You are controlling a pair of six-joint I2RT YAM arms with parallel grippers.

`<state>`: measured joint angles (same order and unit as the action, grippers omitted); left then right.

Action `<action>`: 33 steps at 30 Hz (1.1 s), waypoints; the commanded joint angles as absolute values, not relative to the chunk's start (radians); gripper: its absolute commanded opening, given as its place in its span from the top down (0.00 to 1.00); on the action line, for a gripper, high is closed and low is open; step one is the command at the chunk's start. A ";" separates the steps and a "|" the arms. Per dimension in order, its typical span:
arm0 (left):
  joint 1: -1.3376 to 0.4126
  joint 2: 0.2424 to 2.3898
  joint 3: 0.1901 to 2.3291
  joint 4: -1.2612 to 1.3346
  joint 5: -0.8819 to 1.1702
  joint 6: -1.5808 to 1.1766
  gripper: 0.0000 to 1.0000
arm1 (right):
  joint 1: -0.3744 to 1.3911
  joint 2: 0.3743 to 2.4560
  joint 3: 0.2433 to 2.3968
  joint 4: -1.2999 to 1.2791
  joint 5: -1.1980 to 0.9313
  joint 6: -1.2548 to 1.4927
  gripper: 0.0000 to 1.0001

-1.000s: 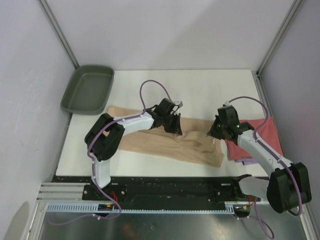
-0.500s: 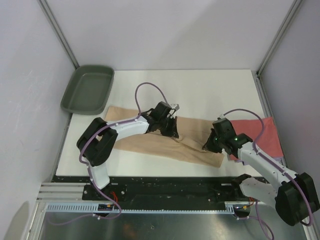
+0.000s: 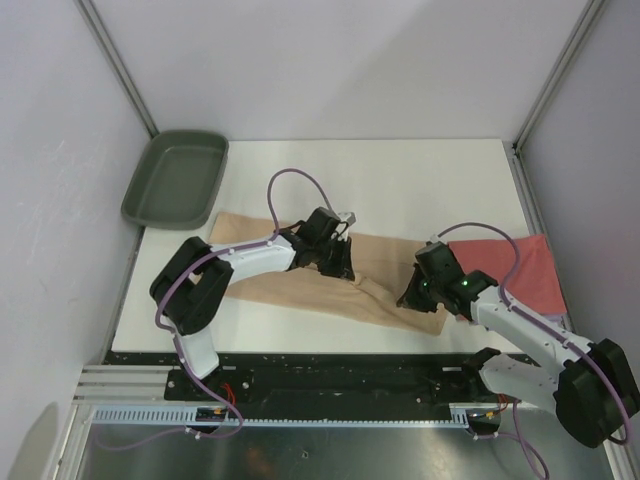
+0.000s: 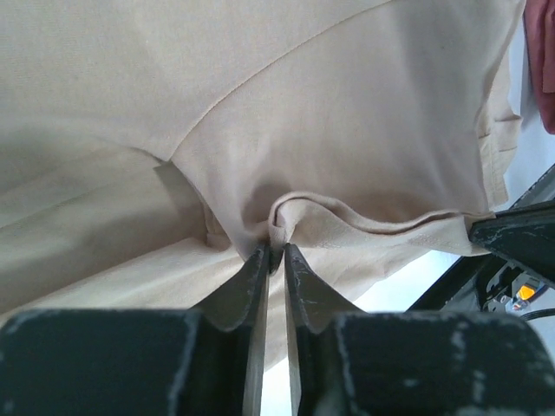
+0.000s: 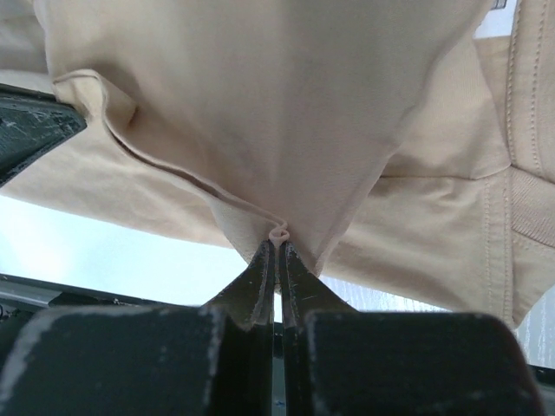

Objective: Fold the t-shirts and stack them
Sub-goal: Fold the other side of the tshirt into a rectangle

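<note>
White tabletop (image 3: pixel 400 180), boxed in by pale lilac walls, carries the whole job. Nearest the arm bases, the right gripper (image 3: pixel 408 298) sits low over the near right end of the tan t-shirt (image 3: pixel 285 288). Its wrist view shows the jaws pressed tight together on a tiny loop of hem, with the cloth tenting out from the tips.

A little further in, the left gripper (image 3: pixel 340 268) is down on the middle of the same shirt. Its jaws are narrow, with a thin slit between them, and a pucker of tan cloth is caught at the tips. I cannot tell how firm that hold is. The shirt lies as a long band slanting across the table, from the far left to the near right, partly doubled over itself.

Just beyond the right arm lies the coral-red t-shirt (image 3: pixel 535 270), close to the tan one's right end. No lavender shirt can be made out. The dark green tray (image 3: pixel 175 180) sits at the far left corner.

The weak point, in my judgement, is the left pinch: if the pucker slips free while the right side pulls, the fold skews or collapses. A drag towards the right could also rumple the coral-red shirt, and the tan corner lies close to the table's near edge.
</note>
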<state>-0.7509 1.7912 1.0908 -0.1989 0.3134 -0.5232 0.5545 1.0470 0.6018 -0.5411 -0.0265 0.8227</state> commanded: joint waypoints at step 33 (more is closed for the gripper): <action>-0.773 1.794 1.048 -0.206 0.354 -0.566 0.80 | 0.407 1.114 0.633 -0.525 0.093 0.811 0.67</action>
